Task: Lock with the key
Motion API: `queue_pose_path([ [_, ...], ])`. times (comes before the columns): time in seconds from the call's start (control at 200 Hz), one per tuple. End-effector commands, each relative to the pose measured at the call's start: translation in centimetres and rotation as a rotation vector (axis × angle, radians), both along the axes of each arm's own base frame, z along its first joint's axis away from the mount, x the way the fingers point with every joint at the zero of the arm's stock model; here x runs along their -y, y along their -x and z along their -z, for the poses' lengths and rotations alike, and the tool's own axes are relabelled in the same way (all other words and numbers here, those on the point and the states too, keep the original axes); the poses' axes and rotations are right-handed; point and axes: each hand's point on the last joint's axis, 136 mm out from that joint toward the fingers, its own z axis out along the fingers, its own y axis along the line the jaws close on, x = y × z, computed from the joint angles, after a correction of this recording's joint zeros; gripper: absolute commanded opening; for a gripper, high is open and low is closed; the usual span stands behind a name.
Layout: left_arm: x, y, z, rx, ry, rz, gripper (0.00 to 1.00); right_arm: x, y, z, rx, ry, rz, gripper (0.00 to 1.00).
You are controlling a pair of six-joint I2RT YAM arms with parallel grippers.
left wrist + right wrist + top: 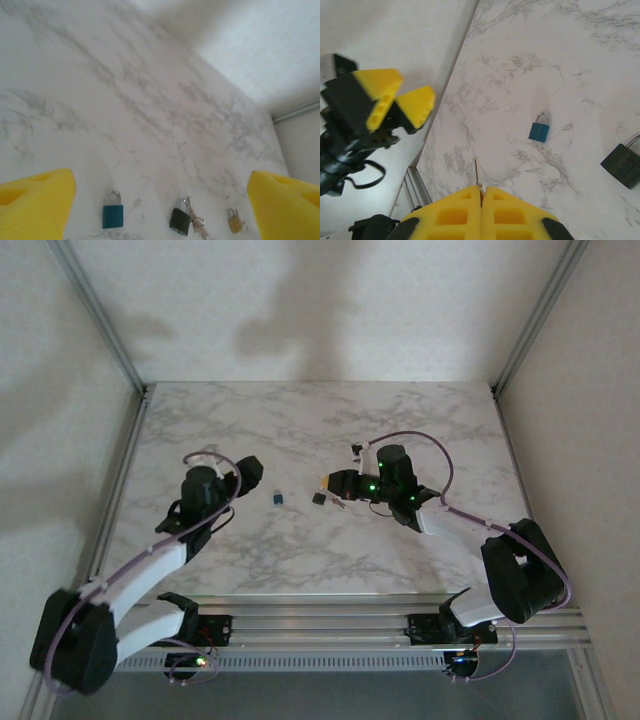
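A white marble tabletop (pixel 300 430) is seen from above, with two robot arms reaching in from its near edge. The left arm (pixel 150 565) stretches along the left side. The right arm (pixel 470 525) bends in from the right toward the middle.

The left fingers (pixel 35 200) are yellow, spread wide apart and hold nothing. They point toward a row of three small padlocks lying flat on the marble. In the left wrist view, the blue padlock (pixel 113 214) is on the left, the black padlock (pixel 180 220) in the middle and the brass padlock (pixel 233 221) on the right, each apart from the next. A ring of keys (pixel 198 226) lies just beside the black padlock, on its right.

The right fingers (pixel 455 215), also yellow, are pressed together and pinch a key (pixel 476 172). Its thin metal blade sticks out from between their tips, over the marble. In the right wrist view, the blue padlock lies ahead and to the right of the blade, well apart from it, and the black padlock sits at the right edge.

From above, the blue and black padlocks lie side by side near the middle of the tabletop, between the two sets of fingers. The blue one is nearer the left fingers, and the black one is just beside the right fingers.
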Motion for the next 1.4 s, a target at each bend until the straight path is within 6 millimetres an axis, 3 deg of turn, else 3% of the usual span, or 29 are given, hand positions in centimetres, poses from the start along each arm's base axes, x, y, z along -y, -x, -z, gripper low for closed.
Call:
queue_pose_path([
  [0.0,-2.6,1.3,-1.6,0.092,-0.024,-0.119,0.98,-0.6,-0.3,-0.9,0.038,-0.008,-0.011,0.0],
  [0.435,-6.7,3.9,0.3,0.114,-0.05,-0.304,1.0,-1.3,-0.2,-0.4,0.074,0.077,-0.008,0.0],
  [0.711,-7.7,4.4,1.8,0.106,-0.065,-0.351,1.0,-2.5,0.0,0.9,0.075,0.151,-0.014,0.0],
  [1.396,-8.9,4.9,2.2,0.096,-0.052,-0.425,1.0,-5.2,0.5,4.5,0.052,0.312,0.001,0.0],
])
